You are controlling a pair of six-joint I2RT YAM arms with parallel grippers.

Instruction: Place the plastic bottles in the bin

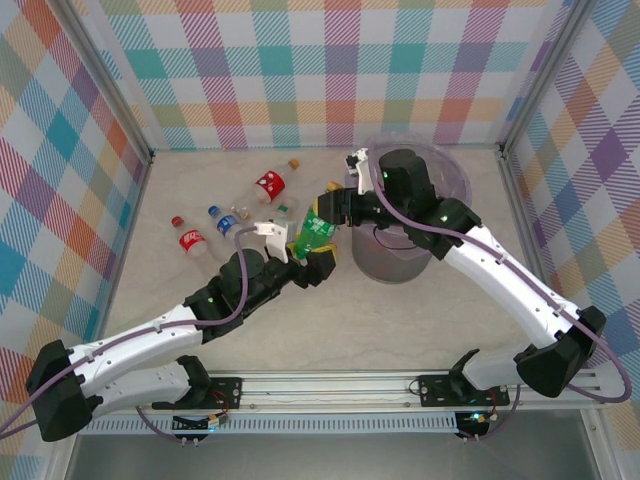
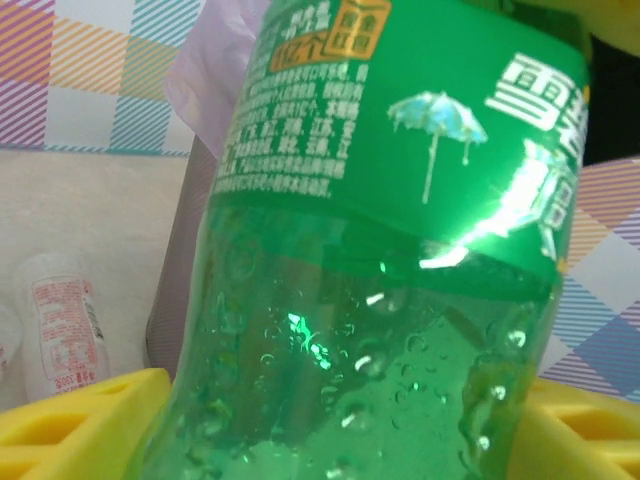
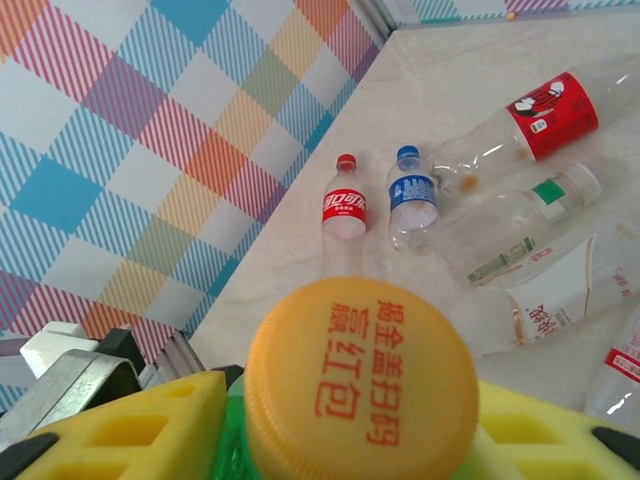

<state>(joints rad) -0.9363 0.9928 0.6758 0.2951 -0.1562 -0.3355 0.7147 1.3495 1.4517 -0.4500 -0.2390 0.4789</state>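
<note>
The right gripper (image 3: 355, 440) has its yellow pads (image 3: 120, 430) closed in on the neck of the green bottle (image 1: 318, 230), just under the yellow cap (image 3: 360, 375). Lower down, the left gripper (image 1: 303, 255) has the bottle's body between its own pads. They sit right at the plastic, but I can't tell whether they press it or stand free. The bottle hangs tilted above the table (image 1: 180, 180), just beside the bin (image 1: 395, 262) and not over its mouth.

Beyond it the other bottles lie on the table. A red-cap bottle (image 3: 344, 205) and a blue-cap bottle (image 3: 412, 195) are side by side, a larger red-label bottle (image 3: 540, 115) lies farther back, and a few clear ones crowd together.

The table is pale and marbled, closed in by pastel plaid walls (image 1: 300, 70). A metal rail (image 1: 330, 385) runs along the near edge.

The right arm (image 1: 500, 270) crosses the bin and covers much of its lavender-lined mouth, so I can't make out what is inside. The left wrist view cuts the green bottle off at top and bottom. From the right wrist, the cap hides most of the neck, and one clear bottle (image 3: 620, 370) runs off the edge.
</note>
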